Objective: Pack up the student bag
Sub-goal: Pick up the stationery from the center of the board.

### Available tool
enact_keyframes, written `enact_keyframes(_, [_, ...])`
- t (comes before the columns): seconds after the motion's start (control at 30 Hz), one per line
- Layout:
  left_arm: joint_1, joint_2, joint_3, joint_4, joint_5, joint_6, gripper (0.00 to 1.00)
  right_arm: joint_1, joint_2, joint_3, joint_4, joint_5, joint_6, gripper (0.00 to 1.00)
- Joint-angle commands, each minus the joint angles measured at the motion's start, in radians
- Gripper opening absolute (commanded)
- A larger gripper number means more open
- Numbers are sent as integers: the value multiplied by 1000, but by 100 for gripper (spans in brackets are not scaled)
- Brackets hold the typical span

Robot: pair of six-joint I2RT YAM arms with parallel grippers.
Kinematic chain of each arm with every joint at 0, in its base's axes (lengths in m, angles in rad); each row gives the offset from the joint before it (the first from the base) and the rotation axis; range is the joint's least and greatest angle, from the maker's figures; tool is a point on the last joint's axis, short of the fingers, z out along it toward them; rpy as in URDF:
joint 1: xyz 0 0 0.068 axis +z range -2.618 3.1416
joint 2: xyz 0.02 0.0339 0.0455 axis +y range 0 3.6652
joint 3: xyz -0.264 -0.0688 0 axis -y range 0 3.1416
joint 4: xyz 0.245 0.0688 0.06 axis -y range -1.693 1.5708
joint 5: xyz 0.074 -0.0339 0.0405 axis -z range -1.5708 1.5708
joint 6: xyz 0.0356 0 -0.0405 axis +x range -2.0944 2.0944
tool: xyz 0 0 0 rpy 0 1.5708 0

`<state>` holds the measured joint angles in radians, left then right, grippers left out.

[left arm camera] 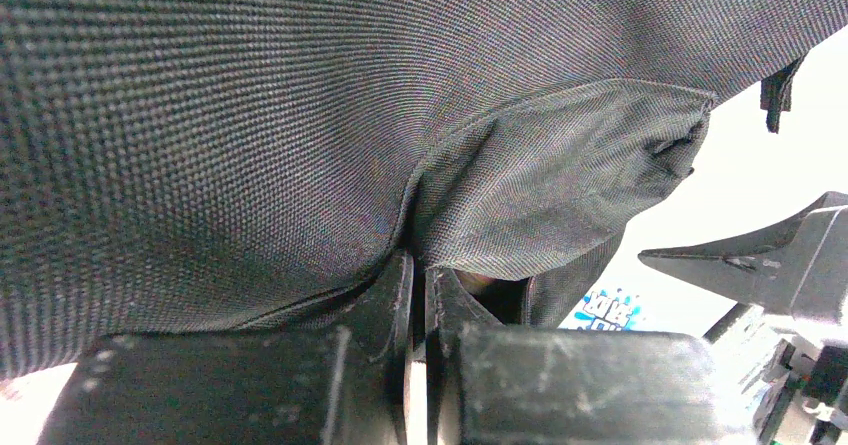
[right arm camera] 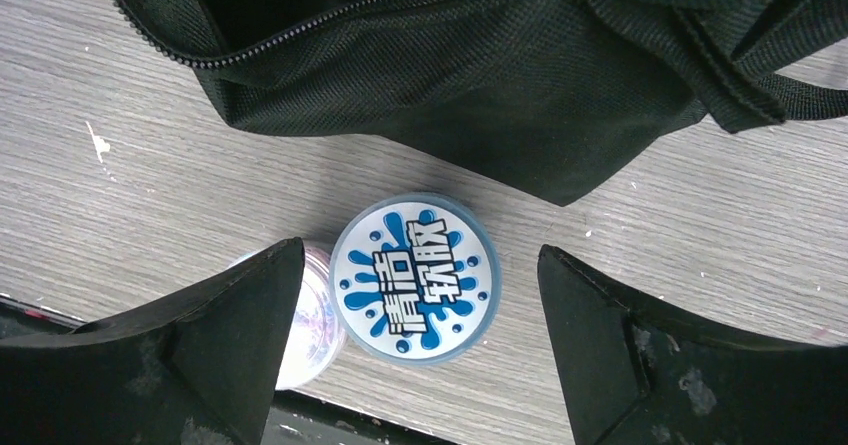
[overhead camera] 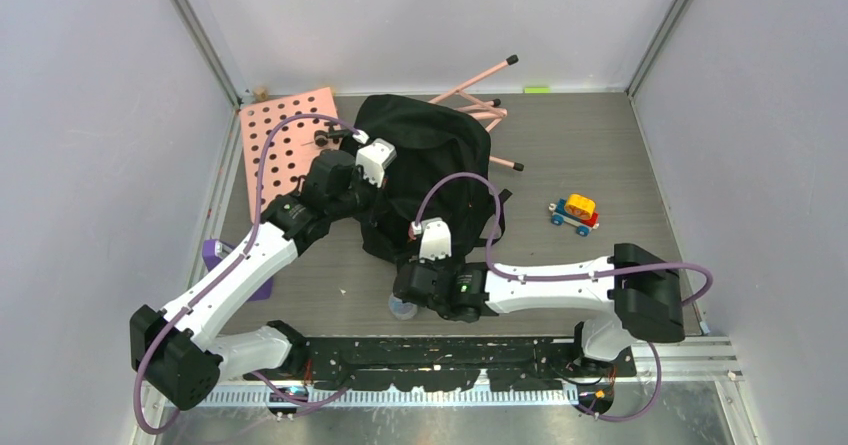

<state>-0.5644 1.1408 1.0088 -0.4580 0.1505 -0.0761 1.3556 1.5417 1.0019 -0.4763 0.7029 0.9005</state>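
Right wrist view: the right end effector (right arm camera: 420,255) is spread wide and holds nothing. Its two fingers (right arm camera: 230,325) straddle a round blue-lidded jar (right arm camera: 415,278) standing on the grey bench (right arm camera: 120,215). A clear gap separates the lid from the right-hand finger, and the other finger is closer. One clear container (right arm camera: 318,310) touches the jar and is partly hidden behind that closer finger. Just beyond the jar lies the student bag (right arm camera: 450,65), with its zip opening (right arm camera: 300,43) parted (something pink shows inside). The bench's near edge runs directly below the jar.

Left wrist view: the left end effector (left arm camera: 418,265) is closed, with a fold of the bag's black fabric pinched between its fingers (left arm camera: 385,300).

Top external view: the bag sits mid-bench, slightly left of centre, with the left end effector (overhead camera: 368,170) at its left flank and the right end effector (overhead camera: 410,295) at its near edge. Bare bench runs between the bag and the right wall, broken only by one toy car (overhead camera: 575,213). Enclosure walls (overhead camera: 90,115) bound the left, rear and right sides.

Counts:
- One bag.
- One pink pegboard (overhead camera: 285,150), left rear, touching the bag.
- One pink rod frame (overhead camera: 480,90), behind the bag.
- One purple block (overhead camera: 213,255), at the left edge.
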Motion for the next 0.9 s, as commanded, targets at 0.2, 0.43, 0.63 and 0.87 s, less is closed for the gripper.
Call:
enact_keyframes(0.2, [10,-52,25,74,-9,-16,0,-17,78,72,-27,42,39,92])
enact_keyframes(0.43, [9,-58,23,72,-23,-10,0,-35,78,41,-90,44,102,85])
enact_keyframes(0.63, [9,-53,26,70,-21,-10,0,-43,57,11,-24,7,73,70])
enact_keyframes(0.87, [9,-63,23,69,-38,-3,0,-34,12,22,-68,6,36,30])
